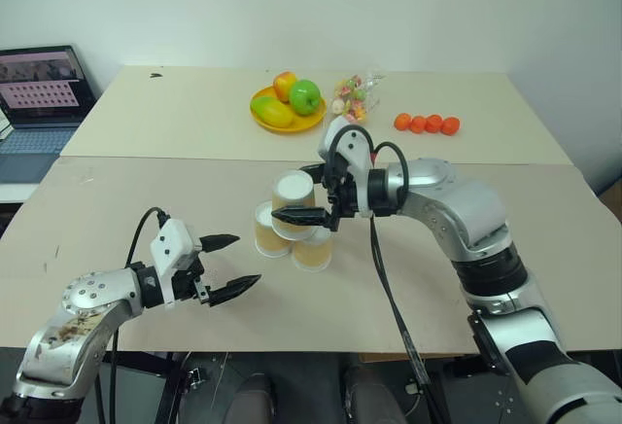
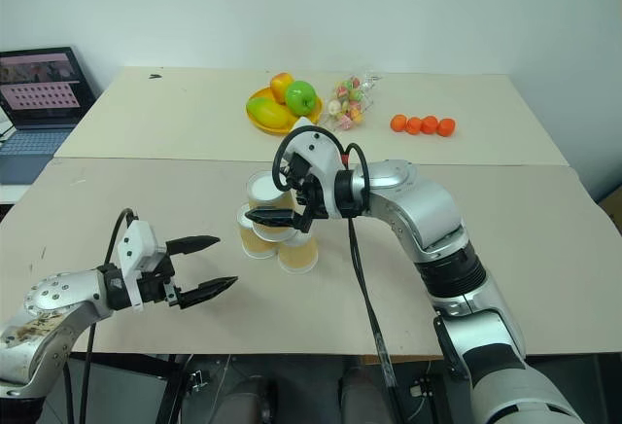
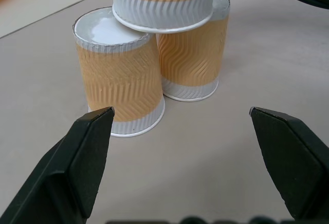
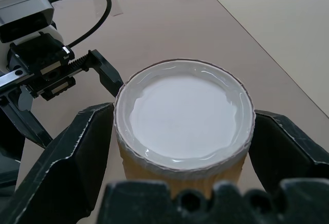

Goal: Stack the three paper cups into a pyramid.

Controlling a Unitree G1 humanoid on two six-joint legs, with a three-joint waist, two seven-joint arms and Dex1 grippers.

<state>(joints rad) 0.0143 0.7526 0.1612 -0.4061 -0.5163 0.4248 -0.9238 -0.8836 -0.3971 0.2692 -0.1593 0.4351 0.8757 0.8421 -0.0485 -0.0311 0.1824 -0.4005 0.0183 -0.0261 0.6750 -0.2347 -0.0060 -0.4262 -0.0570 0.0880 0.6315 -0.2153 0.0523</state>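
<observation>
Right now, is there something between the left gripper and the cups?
Nothing visible. The left gripper is open, and only bare table lies between it and the two bottom cups. The top cup already sits on them.

Silver arms, blk pincers, blk cables

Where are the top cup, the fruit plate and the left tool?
top cup (image 4: 184, 112), right wrist view, its white base.
fruit plate (image 1: 309, 122), left eye view, yellow rim.
left tool (image 1: 229, 265), left eye view, between fingertips.
</observation>
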